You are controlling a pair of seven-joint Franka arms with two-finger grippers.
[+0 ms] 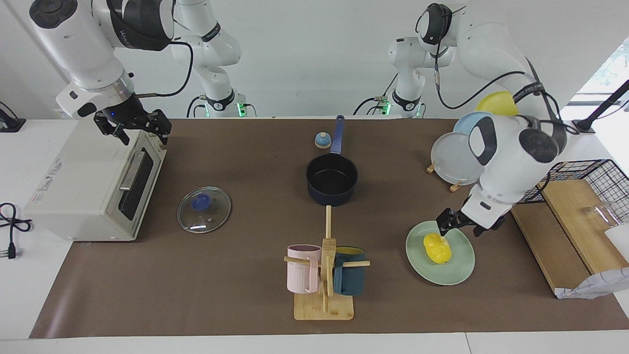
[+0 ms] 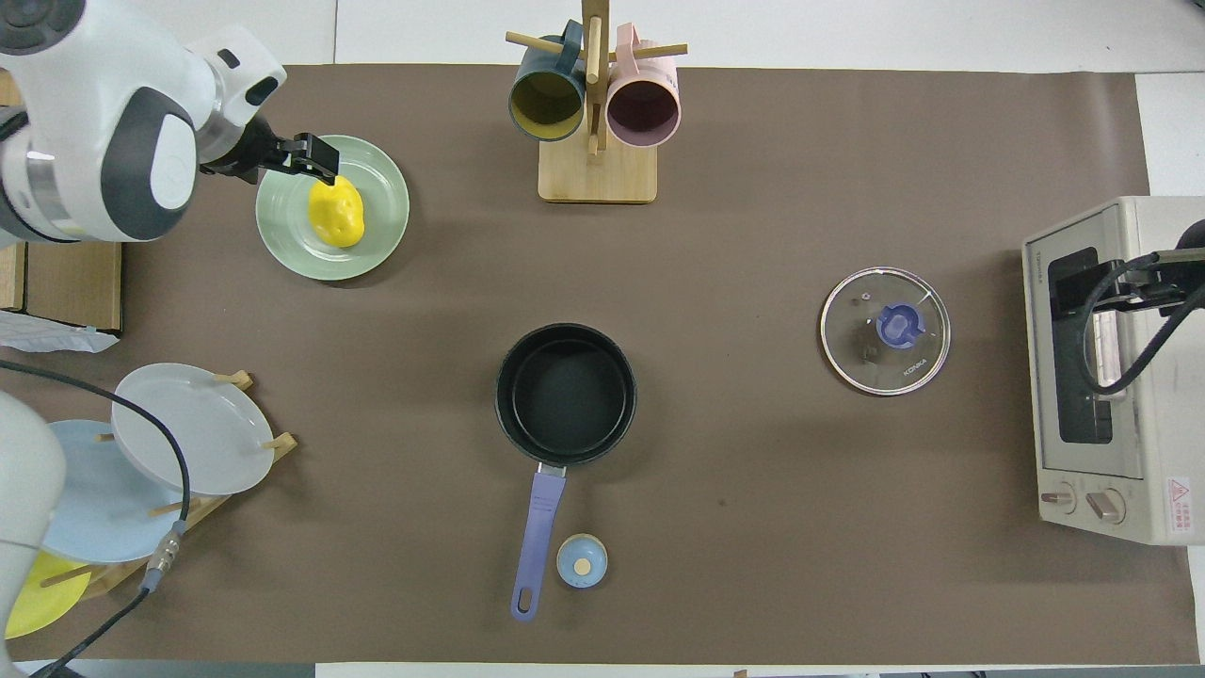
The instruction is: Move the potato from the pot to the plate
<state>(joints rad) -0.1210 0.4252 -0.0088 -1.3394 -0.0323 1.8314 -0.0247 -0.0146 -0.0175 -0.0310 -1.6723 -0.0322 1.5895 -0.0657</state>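
Observation:
The yellow potato point(image 1: 437, 247) point(image 2: 336, 212) lies on the mint-green plate point(image 1: 457, 273) point(image 2: 377, 247) toward the left arm's end of the table. My left gripper point(image 1: 444, 230) point(image 2: 320, 167) is over the plate, toward the end of the potato that is farther from the robots. The dark navy pot point(image 1: 314, 191) point(image 2: 505, 395) stands mid-table with nothing inside, its blue handle pointing toward the robots. My right gripper point(image 1: 140, 129) point(image 2: 1144, 282) waits open over the toaster oven.
A toaster oven point(image 1: 88, 182) point(image 2: 1111, 395) stands at the right arm's end. A glass lid point(image 1: 204, 210) point(image 2: 885, 330) lies beside it. A mug rack point(image 1: 324, 275) point(image 2: 593, 104) holds two mugs. A plate rack point(image 1: 457, 157) point(image 2: 179, 433) and a small blue knob point(image 1: 322, 140) point(image 2: 582, 560) are near the robots.

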